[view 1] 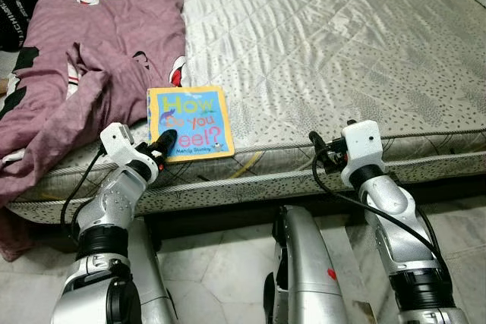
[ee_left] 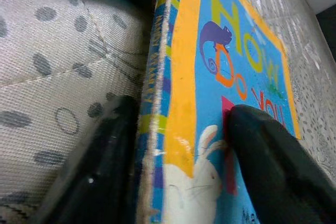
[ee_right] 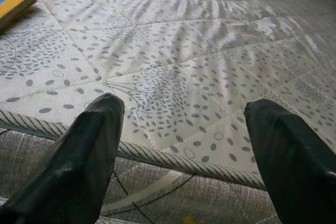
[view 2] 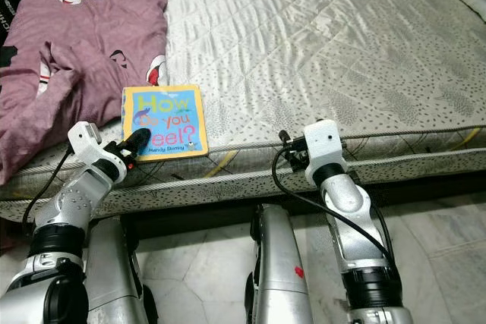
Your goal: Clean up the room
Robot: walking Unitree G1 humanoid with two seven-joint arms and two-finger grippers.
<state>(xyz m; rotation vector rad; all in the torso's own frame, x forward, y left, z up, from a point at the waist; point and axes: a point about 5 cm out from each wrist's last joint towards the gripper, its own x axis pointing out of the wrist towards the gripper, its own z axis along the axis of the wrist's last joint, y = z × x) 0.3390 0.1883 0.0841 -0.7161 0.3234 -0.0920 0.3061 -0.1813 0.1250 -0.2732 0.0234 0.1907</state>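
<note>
At the mattress (view 1: 319, 51) front edge, left gripper (view 1: 164, 142) clamps the book (view 1: 190, 123); wrist view shows its spine. Right gripper (ee_right: 184, 145) is spread, holding nothing.

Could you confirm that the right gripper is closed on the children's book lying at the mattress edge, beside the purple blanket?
Not quite: the left gripper is the one closed on the children's book, as the left wrist view shows. The right gripper is open over bare mattress. The purple blanket does lie beside the book.
</note>
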